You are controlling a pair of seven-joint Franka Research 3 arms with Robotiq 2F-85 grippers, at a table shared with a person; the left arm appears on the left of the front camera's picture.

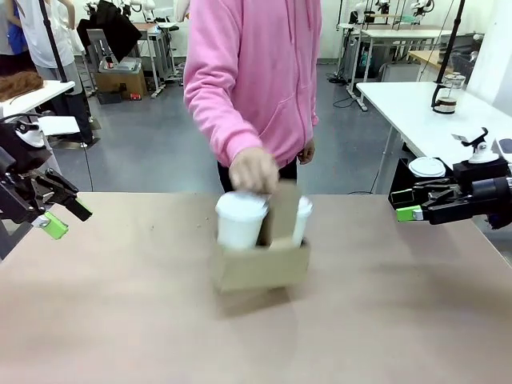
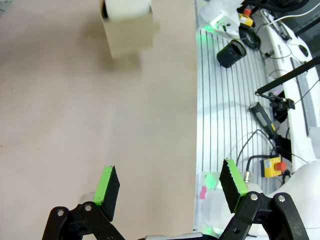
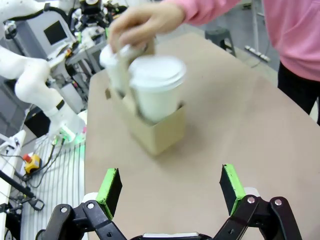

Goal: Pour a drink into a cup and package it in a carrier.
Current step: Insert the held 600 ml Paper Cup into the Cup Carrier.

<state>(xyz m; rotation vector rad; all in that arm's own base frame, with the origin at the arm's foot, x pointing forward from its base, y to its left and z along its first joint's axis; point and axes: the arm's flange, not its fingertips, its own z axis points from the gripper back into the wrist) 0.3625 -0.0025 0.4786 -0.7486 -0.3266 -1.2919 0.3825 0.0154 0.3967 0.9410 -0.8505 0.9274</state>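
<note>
A brown cardboard carrier is mid-table, blurred by motion, with two lidded white cups standing in its slots. A person's hand in a pink sleeve grips its centre handle from above. The carrier with both cups and the hand lie ahead of my right gripper, which is open and holds nothing. My left gripper is open too, far from the carrier. In the front view the left gripper hangs at the left edge and the right gripper at the right edge. The drink is in a glass jug on the far white table.
A white lidded cup stands behind my right arm. A white table is at the back right. A metal slatted base with cables and a black cup borders the tabletop in the left wrist view. The brown table has free room all around the carrier.
</note>
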